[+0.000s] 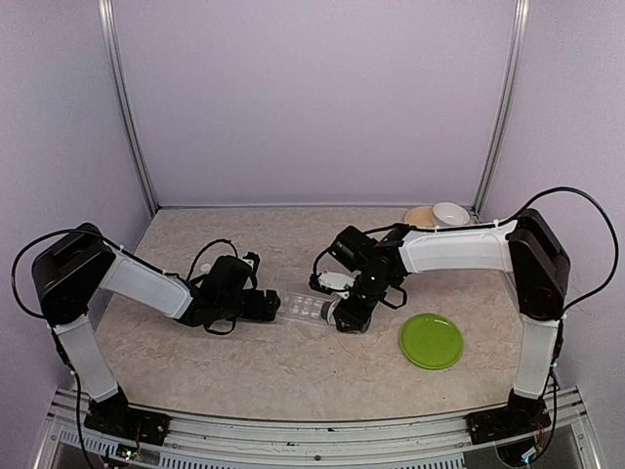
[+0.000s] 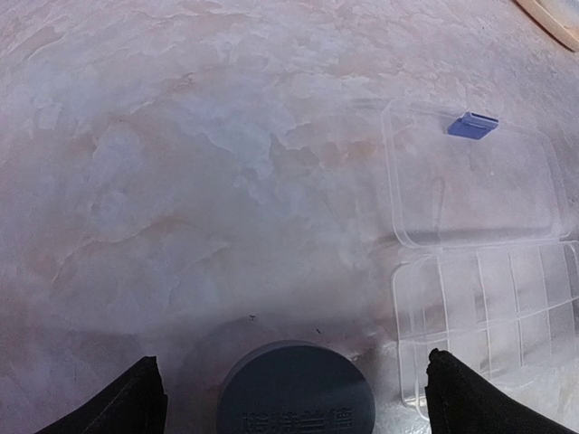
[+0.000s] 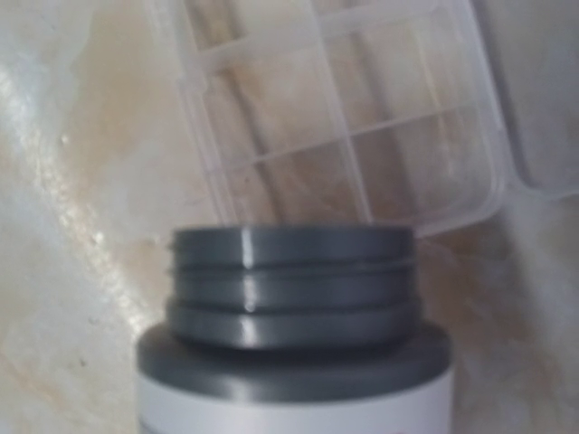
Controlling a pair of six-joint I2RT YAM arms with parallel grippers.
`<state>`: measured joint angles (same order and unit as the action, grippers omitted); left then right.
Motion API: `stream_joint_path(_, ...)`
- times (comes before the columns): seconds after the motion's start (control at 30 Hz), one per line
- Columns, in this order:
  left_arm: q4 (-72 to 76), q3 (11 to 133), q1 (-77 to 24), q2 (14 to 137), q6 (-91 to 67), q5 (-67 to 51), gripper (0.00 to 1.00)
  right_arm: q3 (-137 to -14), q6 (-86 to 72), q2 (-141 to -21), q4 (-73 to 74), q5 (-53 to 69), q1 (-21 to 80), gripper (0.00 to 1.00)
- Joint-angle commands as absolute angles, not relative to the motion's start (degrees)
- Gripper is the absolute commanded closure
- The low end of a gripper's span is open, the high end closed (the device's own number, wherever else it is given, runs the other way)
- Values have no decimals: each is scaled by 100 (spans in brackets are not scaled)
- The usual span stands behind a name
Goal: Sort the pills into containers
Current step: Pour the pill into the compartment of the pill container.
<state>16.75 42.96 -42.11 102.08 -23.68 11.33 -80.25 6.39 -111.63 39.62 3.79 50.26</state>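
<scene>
Right wrist view has the uncapped white plastic pill bottle with a dark grey threaded neck grasped in the right claw. Its mouth points at the near end of the flat clear plastic pill box, which lies open on the marbled beige worktop between the two arms.

To pour well, I judge the mouth should come over a single compartment before tipping. The tip should be slow, with small shakes, so that pills drop a few at a time and do not skip over the low dividers or off the rim. The left claw stands released, its fingers wide apart on either side of a round dark grey screw cap and not touching it. It could steady the light box if it slides.

The right claw's fingers fall outside their own camera, so the grip is read from the overhead view. No pills show anywhere, and the bottle's inside cannot be seen. Whether the compartments are empty is hard to tell through the clear plastic.
</scene>
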Motion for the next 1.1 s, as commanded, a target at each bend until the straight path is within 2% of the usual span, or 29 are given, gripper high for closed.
stream_joint_path(0.0,1778,4180,-4241,10253,-2392,1103,3,-8197,665,-11333,4318,256,5101,78)
stream_joint_path(1.07,1910,4027,-4269,10215,-2451,1038,3,-8485,807,-11383,4705,215,5130,78)
